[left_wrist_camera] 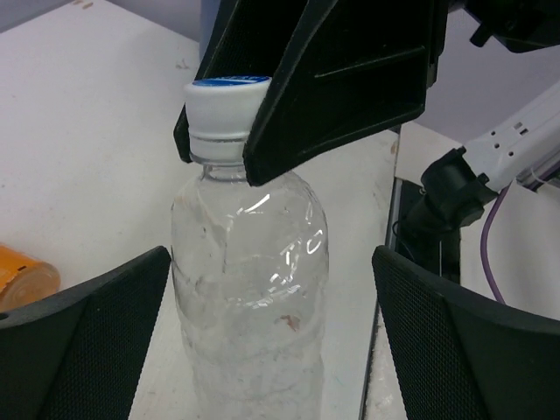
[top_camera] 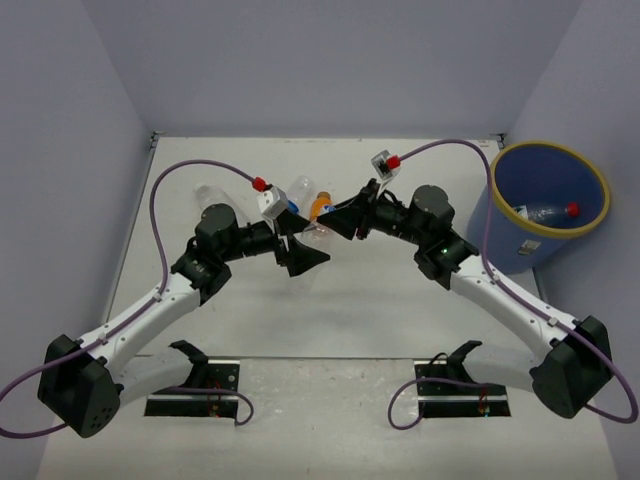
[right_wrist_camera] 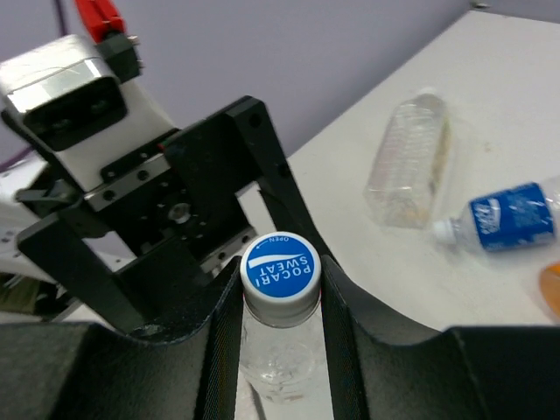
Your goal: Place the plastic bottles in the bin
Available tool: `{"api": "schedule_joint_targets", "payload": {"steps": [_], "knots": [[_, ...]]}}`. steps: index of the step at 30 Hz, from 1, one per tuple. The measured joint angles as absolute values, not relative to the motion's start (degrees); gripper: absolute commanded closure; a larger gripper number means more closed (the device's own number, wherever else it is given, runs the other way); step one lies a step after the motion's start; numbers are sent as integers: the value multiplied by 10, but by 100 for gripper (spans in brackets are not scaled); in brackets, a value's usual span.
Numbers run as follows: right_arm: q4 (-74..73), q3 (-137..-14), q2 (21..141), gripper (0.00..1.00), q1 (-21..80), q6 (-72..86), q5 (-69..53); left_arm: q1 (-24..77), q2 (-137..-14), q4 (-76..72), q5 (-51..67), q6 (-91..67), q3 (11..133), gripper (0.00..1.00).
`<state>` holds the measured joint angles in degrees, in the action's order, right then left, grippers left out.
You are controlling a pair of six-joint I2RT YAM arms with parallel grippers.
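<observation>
My right gripper (right_wrist_camera: 278, 311) pinches the neck of the clear bottle (left_wrist_camera: 249, 297) at the centre of the top view, my left gripper (left_wrist_camera: 273, 337) open around its body, so I should lift straight up before swinging to the bin (top_camera: 548, 145) at upper right.

We see a white worktop (top_camera: 370, 300) with three bottles lying on their sides toward its far half. A clear bottle (top_camera: 208, 192) is at the left. A blue-labelled bottle (top_camera: 298, 193) lies well apart from it, nearer the middle, with an orange bottle (top_camera: 320, 206) just beside it. The bin (top_camera: 500, 225) stands at the far right. Two black base plates (top_camera: 195, 400) sit along the near edge.
</observation>
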<state>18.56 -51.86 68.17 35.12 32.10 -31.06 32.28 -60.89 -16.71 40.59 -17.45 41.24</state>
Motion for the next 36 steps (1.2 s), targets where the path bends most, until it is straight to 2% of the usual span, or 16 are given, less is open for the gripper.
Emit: {"api": "schedule_joint_targets", "payload": {"steps": [8,14,20,25,27,28,29,30,31,32,33,34,36], "knots": [[13,-582,621,100,333,225,-24,323,-611,-112,345,-169,458,0],[-51,-672,575,100,169,155,120,323,-613,-81,282,-170,463,0],[14,-709,548,100,88,45,282,323,-642,-59,216,-178,475,0],[96,-709,576,99,-17,-28,376,323,-712,-35,166,-187,519,0],[104,-707,596,92,-42,-40,396,322,-741,-29,148,-190,534,0],[106,-703,605,83,-49,-43,400,322,-755,-24,141,-191,542,0],[107,-696,611,70,-56,-45,400,322,-771,-19,133,-193,552,0],[108,-689,616,44,-63,-45,400,322,-786,-13,125,-194,561,0],[108,-681,620,23,-70,-44,398,322,-802,-6,117,-196,573,0],[105,-678,625,20,-78,-38,398,322,-818,1,109,-198,586,0],[100,-678,630,6,-85,-36,394,322,-836,7,100,-199,602,0],[94,-678,635,1,-91,-29,391,321,-857,14,91,-200,620,0],[66,-686,641,1,-96,-13,376,321,-893,26,74,-199,651,0]]}}
